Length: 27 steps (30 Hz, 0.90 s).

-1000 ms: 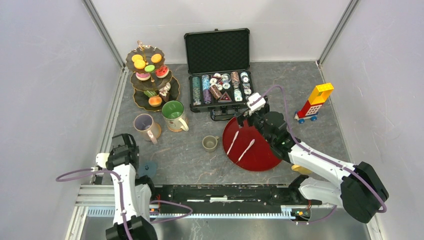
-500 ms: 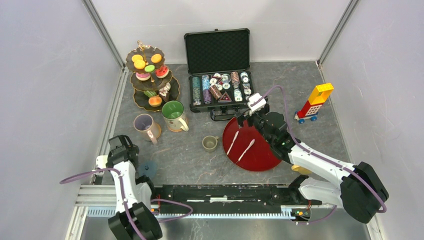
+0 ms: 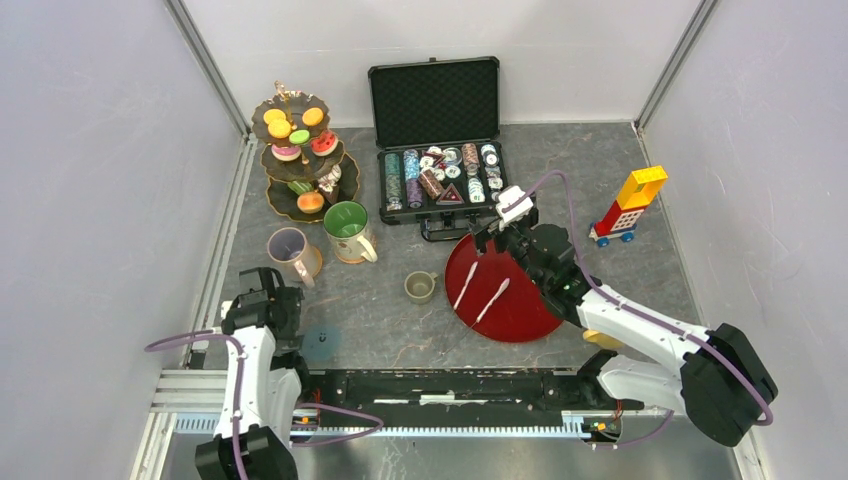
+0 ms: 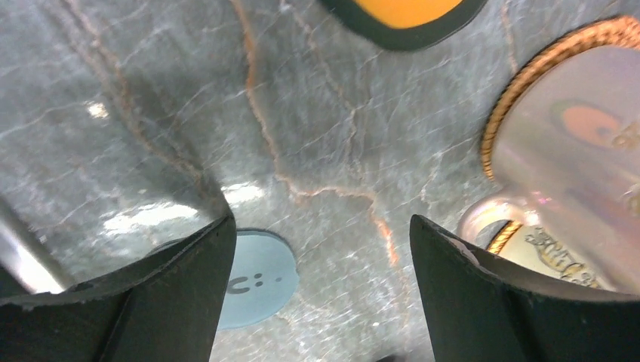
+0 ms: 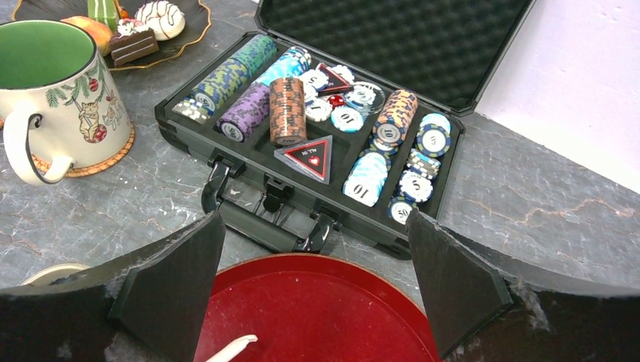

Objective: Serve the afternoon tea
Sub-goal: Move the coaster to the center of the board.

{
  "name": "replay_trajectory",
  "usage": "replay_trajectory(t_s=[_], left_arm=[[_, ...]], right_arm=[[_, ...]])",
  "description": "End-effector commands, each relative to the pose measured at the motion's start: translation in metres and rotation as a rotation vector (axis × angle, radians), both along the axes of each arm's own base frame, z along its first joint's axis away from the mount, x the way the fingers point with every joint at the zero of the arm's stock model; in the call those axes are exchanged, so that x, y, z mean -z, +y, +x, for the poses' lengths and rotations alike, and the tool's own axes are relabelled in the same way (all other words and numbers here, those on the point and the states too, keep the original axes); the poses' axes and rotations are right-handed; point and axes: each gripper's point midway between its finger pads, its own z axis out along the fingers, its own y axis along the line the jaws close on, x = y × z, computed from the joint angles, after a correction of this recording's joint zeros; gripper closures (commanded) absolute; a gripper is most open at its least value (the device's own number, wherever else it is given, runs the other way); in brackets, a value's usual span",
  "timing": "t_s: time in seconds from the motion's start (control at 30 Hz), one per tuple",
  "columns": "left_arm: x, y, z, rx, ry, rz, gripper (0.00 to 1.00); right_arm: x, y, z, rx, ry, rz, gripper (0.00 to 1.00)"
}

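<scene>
My left tool (image 4: 321, 298) gapes wide, gripping nothing, over the bench (image 4: 151, 90). At its 1 o'clock the lilac mug (image 3: 289, 250) stands upright, handle towards 5 o'clock. My right tool (image 5: 313, 290) is spread wide and empty above the red plate (image 5: 355, 320). The tiered stand (image 3: 272, 197) stands upright, far at 11 o'clock.

There are three coloured mugs (image 3: 290, 250) (image 3: 347, 228) (image 3: 420, 286), one dark three-tier stand (image 3: 280, 200), one black poker-chip case (image 3: 435, 100), one round red plate (image 3: 515, 310), two white sticks (image 3: 466, 285) (image 3: 492, 300) and one red-yellow block tower (image 3: 628, 207).
</scene>
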Motion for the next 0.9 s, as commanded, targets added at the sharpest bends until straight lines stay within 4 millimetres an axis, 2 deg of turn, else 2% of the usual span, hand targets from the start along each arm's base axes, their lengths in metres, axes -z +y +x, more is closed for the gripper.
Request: replay_trajectory(t_s=[0.0,0.07,0.2,0.33,0.43,0.53,0.67,0.77,0.87], left_arm=[[-0.019,0.01,-0.014,-0.011,0.054,0.079,0.07],[-0.038,0.03,-0.016,0.007,0.065,0.208,0.04],[-0.073,0.053,-0.009,0.061,0.044,0.362,0.0],[-0.11,0.064,0.004,0.14,-0.001,0.469,0.0],[-0.148,0.068,0.014,0.221,-0.063,0.553,0.0],[-0.184,0.062,0.029,0.322,-0.173,0.605,0.0],[-0.227,0.04,0.051,0.496,-0.336,0.677,0.0],[-0.242,0.017,0.067,0.682,-0.404,0.713,0.0],[-0.253,-0.003,0.071,0.839,-0.443,0.762,0.0]], right_arm=[[-0.011,0.01,0.001,-0.042,-0.016,0.038,0.02],[-0.011,0.018,-0.001,-0.078,-0.007,0.043,0.02],[-0.015,0.042,-0.008,-0.16,0.013,0.053,0.02],[-0.017,0.087,-0.024,-0.277,0.054,0.066,0.02],[-0.02,0.131,-0.046,-0.382,0.086,0.086,0.02],[-0.02,0.181,-0.08,-0.473,0.109,0.057,0.02],[-0.007,0.232,-0.115,-0.508,0.141,-0.008,0.02],[0.001,0.266,-0.133,-0.516,0.169,-0.02,0.02],[0.017,0.296,-0.147,-0.53,0.195,-0.046,0.02]])
